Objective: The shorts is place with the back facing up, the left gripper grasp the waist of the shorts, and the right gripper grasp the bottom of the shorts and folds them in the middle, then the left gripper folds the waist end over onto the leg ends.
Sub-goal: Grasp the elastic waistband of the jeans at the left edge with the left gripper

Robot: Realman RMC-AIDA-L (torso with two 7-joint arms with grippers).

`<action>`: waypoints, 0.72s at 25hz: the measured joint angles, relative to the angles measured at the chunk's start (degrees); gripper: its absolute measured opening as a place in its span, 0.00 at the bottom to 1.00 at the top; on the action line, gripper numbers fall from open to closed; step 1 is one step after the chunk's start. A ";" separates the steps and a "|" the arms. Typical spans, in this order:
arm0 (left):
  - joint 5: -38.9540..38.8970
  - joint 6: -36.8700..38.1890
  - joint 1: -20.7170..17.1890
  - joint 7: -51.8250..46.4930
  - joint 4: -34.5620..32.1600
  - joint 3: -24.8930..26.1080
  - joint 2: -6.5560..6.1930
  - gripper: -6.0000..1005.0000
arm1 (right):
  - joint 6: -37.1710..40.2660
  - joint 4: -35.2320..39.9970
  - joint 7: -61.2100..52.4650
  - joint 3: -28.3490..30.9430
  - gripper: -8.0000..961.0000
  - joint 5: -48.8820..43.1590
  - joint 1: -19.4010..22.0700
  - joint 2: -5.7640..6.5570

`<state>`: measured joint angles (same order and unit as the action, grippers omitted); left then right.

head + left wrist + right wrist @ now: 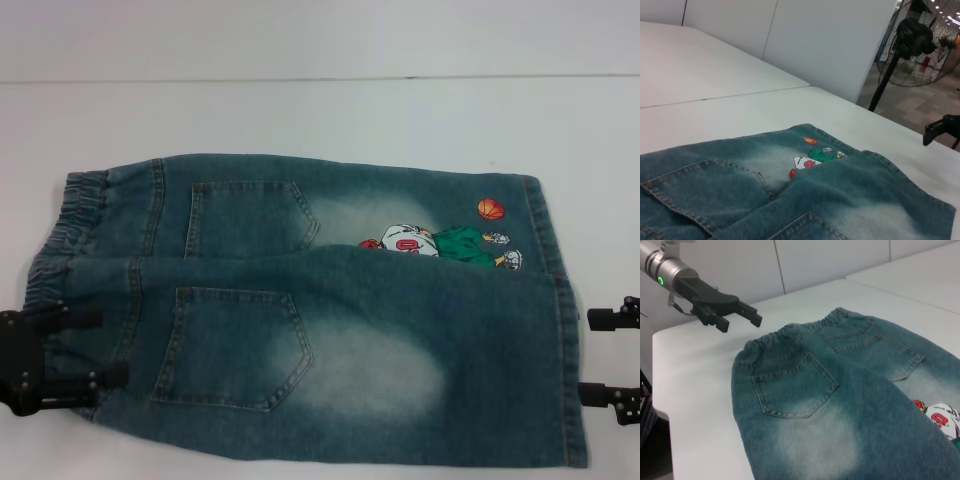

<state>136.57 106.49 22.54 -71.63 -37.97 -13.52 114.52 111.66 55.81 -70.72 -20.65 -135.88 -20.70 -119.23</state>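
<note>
- Left gripper (pixel 85 348) sits at the near corner of the shorts (pixel 300 330), its two black fingers spread apart and empty, tips at the edge of the waist (pixel 60 255) without closing on it.
- Right gripper (pixel 600 357) hangs at the opposite near side, just off the bottom of the shorts (pixel 570 370) — fingers parted, nothing between them, a sliver of white table (pixel 320 120) showing between tips and hem.
- Between the two lies the denim, back side up and not yet folded, the near leg laid partly over the far one, with its patch pocket (pixel 235 345) on top.
- Farther back the lower leg peeks out — second pocket (pixel 250 215), the cartoon player print (pixel 440 245) half covered by the near leg, the orange ball (pixel 490 209) clear by the far hem.
- Beyond the table, in the left wrist view, stands a black floor fan (pixel 920 40).
</note>
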 joint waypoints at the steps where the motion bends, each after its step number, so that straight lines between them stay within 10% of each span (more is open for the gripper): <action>1: 0.01 -0.07 -0.03 -0.02 0.00 -0.01 0.00 0.93 | -0.07 0.03 0.04 -0.02 0.98 0.12 -0.10 -0.08; 18: 0.58 -1.22 -0.02 -4.48 -3.73 -0.13 0.15 0.90 | -0.31 0.67 -0.91 -0.07 0.98 0.12 -0.73 -0.14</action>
<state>137.16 105.27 22.52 -76.12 -41.71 -13.65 114.67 111.35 56.48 -71.63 -20.72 -135.76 -21.43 -119.37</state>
